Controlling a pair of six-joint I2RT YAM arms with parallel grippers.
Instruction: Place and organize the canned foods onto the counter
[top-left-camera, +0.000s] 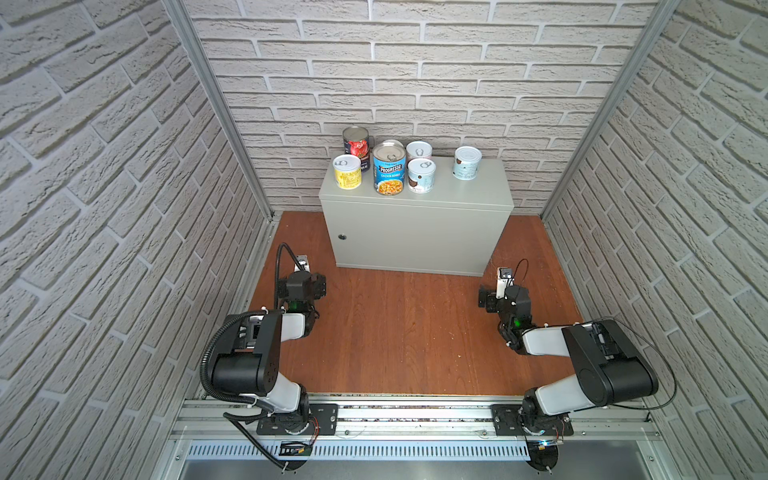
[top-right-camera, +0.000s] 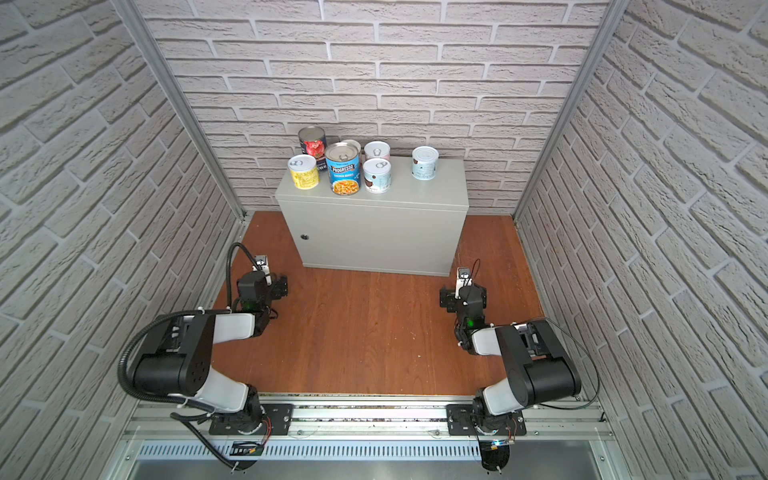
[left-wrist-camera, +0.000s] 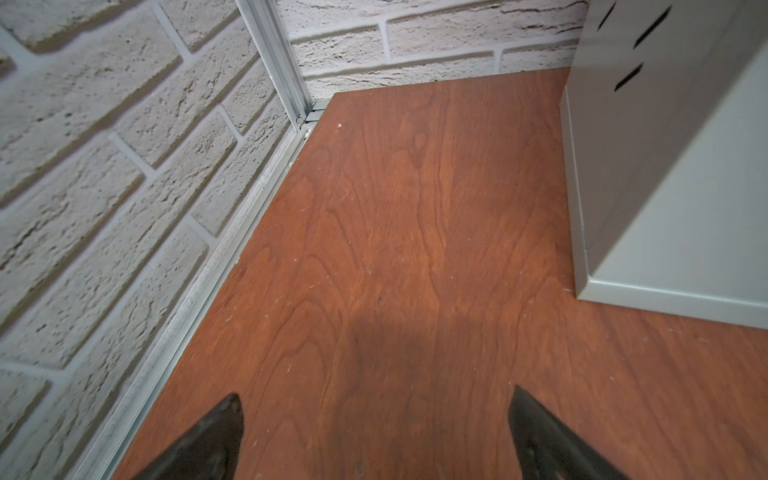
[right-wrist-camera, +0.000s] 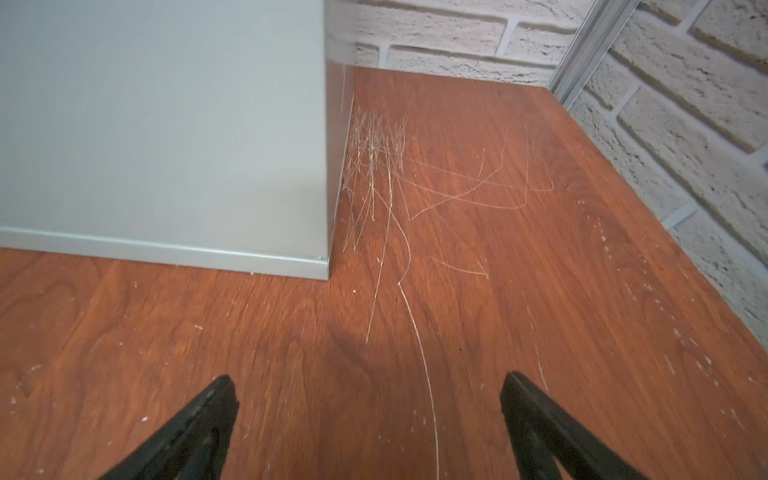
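Seven canned foods top the counter; our right gripper, spread empty like the left gripper, sits nearer the stray can.

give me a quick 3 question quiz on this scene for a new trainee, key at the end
1. True or false: the left gripper is holding a can.
2. On the counter, how does the pale-labelled can toward the right stand?
A) upright, apart from the rest
B) stacked on another can
C) lying on its side
3. Fill in: the tall blue can is labelled ____.

Key
1. False. Its jaws are open with nothing between them.
2. A
3. Progresso
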